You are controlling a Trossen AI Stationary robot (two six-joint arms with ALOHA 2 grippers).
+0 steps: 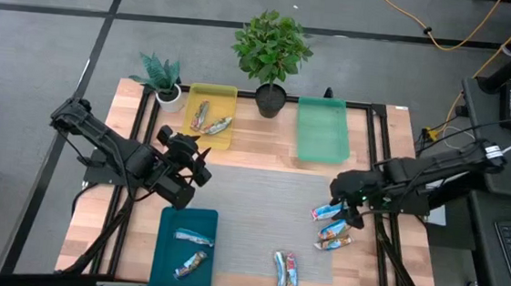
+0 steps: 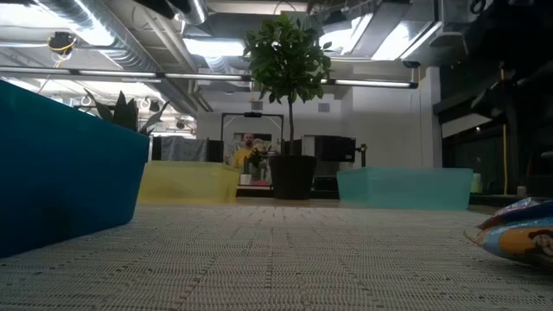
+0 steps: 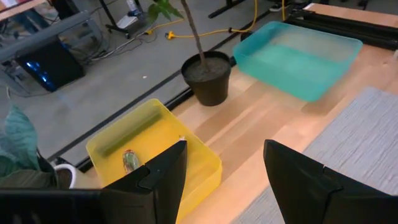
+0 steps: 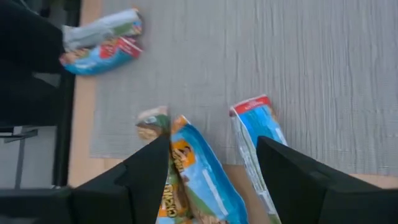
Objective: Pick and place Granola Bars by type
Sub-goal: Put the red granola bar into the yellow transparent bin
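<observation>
Three granola bars lie on the grey mat at the table's right. In the right wrist view they show as a blue and orange bar, a red-ended bar and a brownish end. My right gripper hovers open just above them, touching none. Two more bars lie side by side at the mat's near edge. The yellow tray holds two bars. The dark teal tray holds two as well. My left gripper is open over the mat's left part.
A light green tray sits at the far edge between a dark potted plant and the table's right rail. A small plant in a white pot stands left of the yellow tray. Bare mat lies between both arms.
</observation>
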